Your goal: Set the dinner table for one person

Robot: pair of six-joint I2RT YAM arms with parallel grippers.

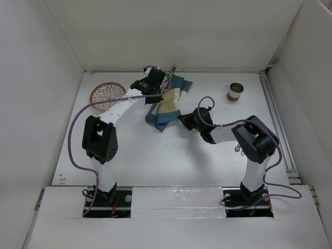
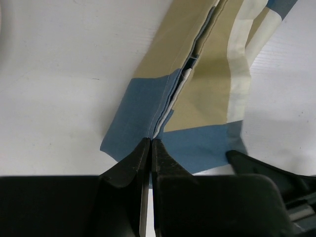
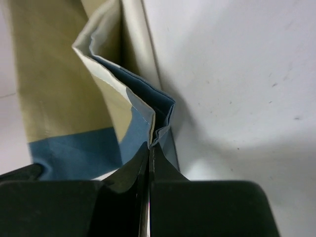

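Observation:
A blue-and-tan cloth placemat [image 1: 168, 102] lies crumpled at the back middle of the white dinner table [image 1: 171, 155]. My left gripper [image 1: 155, 87] is shut on the placemat's left side; in the left wrist view its jaws [image 2: 150, 143] pinch a blue fold of the placemat [image 2: 197, 74]. My right gripper [image 1: 182, 119] is shut on the placemat's near right edge; in the right wrist view its jaws [image 3: 149, 146] pinch a folded blue corner of the placemat [image 3: 64, 89].
A round brown-rimmed plate lies at the back left. A small tan cup [image 1: 235, 92] stands at the back right. White walls bound the table on three sides.

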